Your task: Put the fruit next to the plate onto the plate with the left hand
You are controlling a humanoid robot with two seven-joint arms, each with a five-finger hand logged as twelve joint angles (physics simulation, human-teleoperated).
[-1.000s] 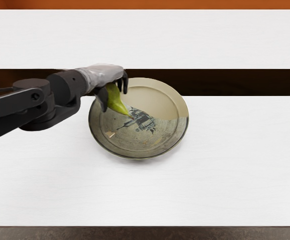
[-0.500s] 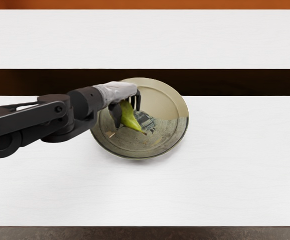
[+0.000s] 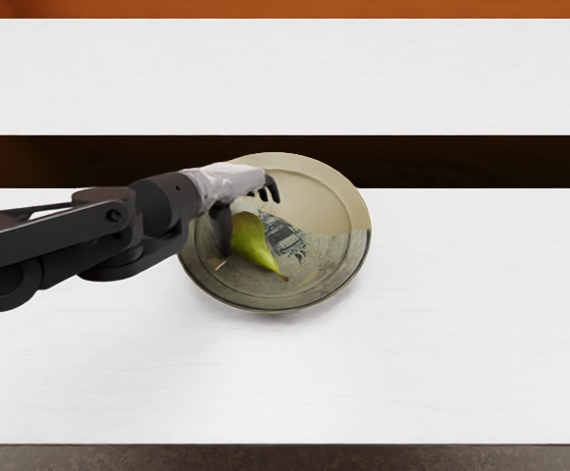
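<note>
- One fruit in play: a green pear [image 3: 250, 242], lying on its side inside the plate [image 3: 361, 235], on the left half, thick end just left of the middle, narrow end pointing toward the near rim and a little right
- Resting on the dish's surface by the look of it, not lifted
- Left hand [image 3: 237, 188] just above and behind the pear's thick end, arm reaching in from the left edge over the white table [image 3: 412, 353]
- Fingers [image 3: 268, 188] spread and raised, closed round nothing; thumb [image 3: 222, 222] hanging just beside the thick end, impossible to say whether touching or barely apart
- No sign of the right arm anywhere
- Step in hand, as a judgement from the layout: the release, at the close of the placing
- Placement itself apparently done, with the pear wholly within the rim
- Next move most likely a withdrawal: lifting the hand straight up first, clear of the thumb side, then drawing back leftward over the rim
- Best to avoid a low sideways sweep across the dish, given the risk of rolling a rounded fruit over a smooth, glossy surface with one nudge of the thumb
</note>
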